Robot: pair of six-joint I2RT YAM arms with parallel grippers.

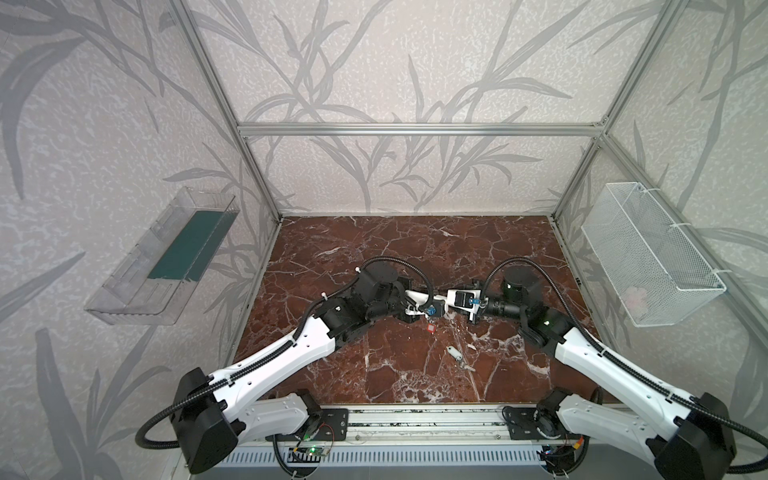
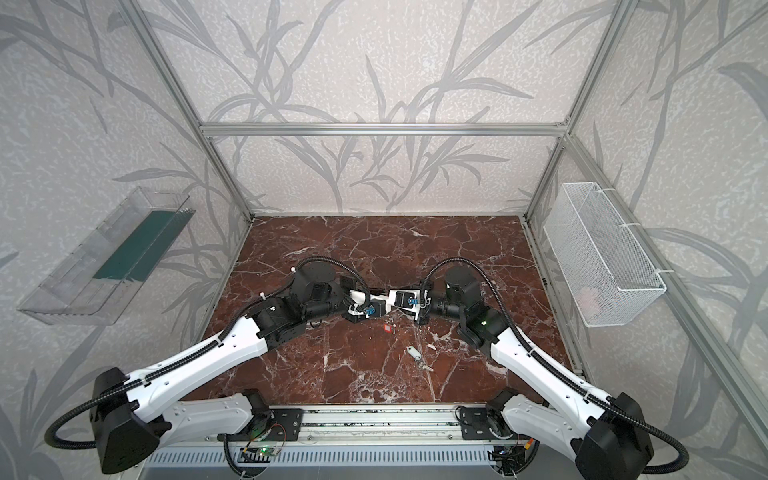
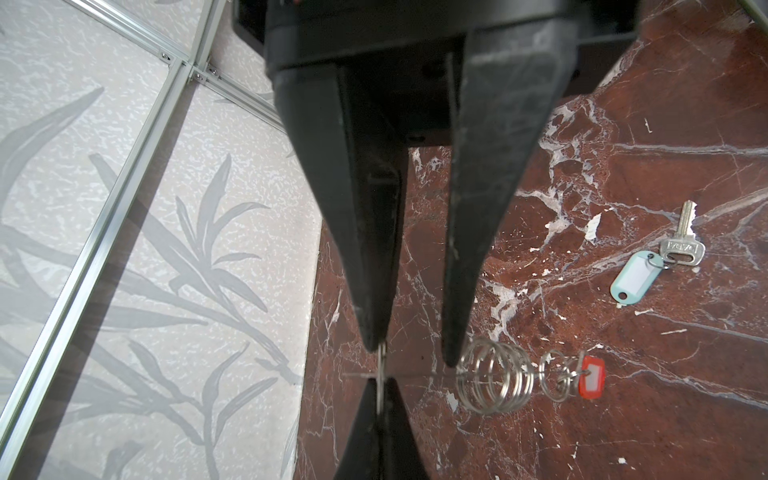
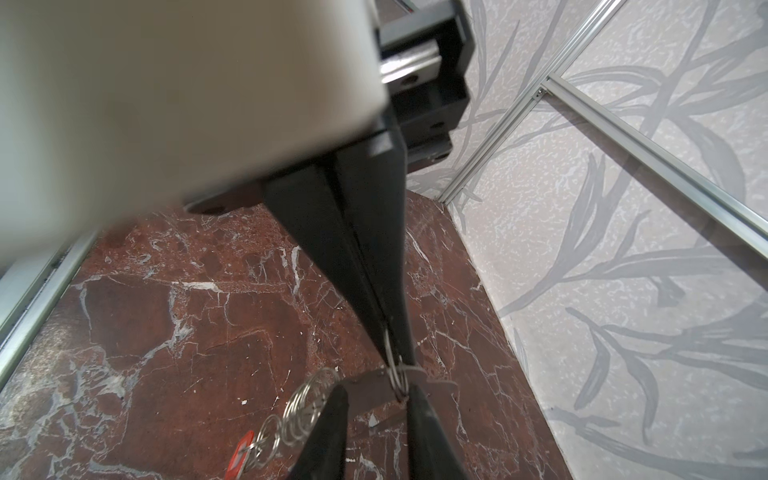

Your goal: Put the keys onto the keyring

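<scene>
The keyring is a silver wire ring pulled out into a coil (image 3: 494,376), held above the marble. My left gripper (image 3: 380,384) is shut on its end loop (image 3: 380,365). The right gripper (image 4: 376,390) is open and faces the left one tip to tip; one of its fingertips (image 4: 413,395) touches that loop, the other stands beside the coil (image 4: 307,407). A red tag (image 3: 592,376) hangs from the coil by a small ring (image 3: 557,374); I cannot make out its key. The key with the pale blue tag lies loose on the table (image 1: 456,354). In both top views the grippers (image 1: 434,311) (image 2: 376,308) meet mid-table.
The red marble table (image 1: 374,374) is walled by patterned panels in an aluminium frame. A clear plastic bin (image 1: 166,257) hangs on the left wall and a white wire basket (image 1: 652,253) on the right wall. Both arm bases sit on the front rail (image 1: 415,419).
</scene>
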